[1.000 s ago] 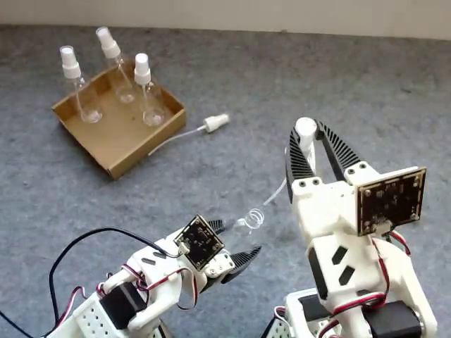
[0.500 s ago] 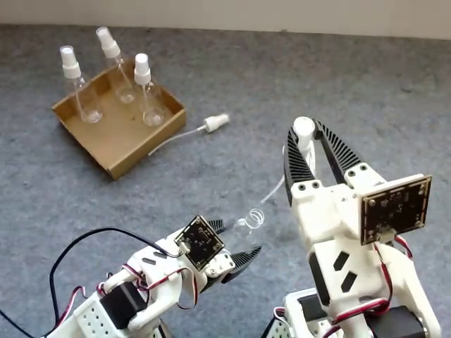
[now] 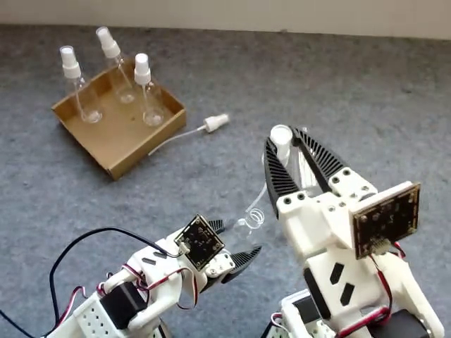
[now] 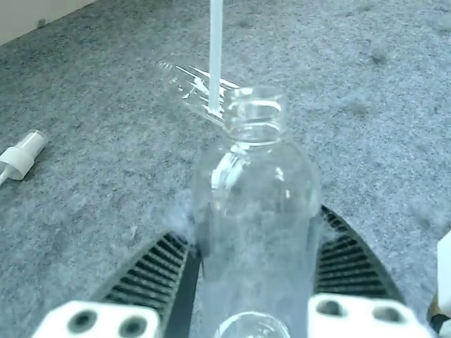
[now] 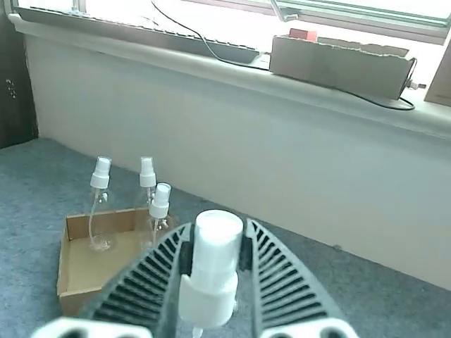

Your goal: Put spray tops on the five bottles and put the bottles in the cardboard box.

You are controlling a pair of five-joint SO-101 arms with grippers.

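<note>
Now left hand (image 4: 254, 243) clamps an uncapped bottle (image 4: 255, 165); right hand (image 5: 218, 231) pinches a spray top (image 5: 210, 282), apparently just above.

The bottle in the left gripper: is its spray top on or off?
Off: the bottle has a bare, open mouth; the right gripper holds the spray top.

Both arms are white printed plastic. The left arm (image 3: 127, 303), at seven o'clock in the high view, carries a small dark square circuit board (image 3: 200, 243), thin red, white and black wires (image 3: 144, 278) and a black cable (image 3: 106, 229) arching toward nine o'clock. The right arm (image 3: 320, 211), at five o'clock, is bulkier, with a larger board (image 3: 384, 220), black slots (image 3: 343, 259) and red wires (image 3: 382, 285). The left gripper (image 3: 238, 236) and right gripper (image 3: 287, 137) share black ribbed fingers (image 3: 324, 158) on white bases with round screw holes (image 4: 83, 322).
</note>
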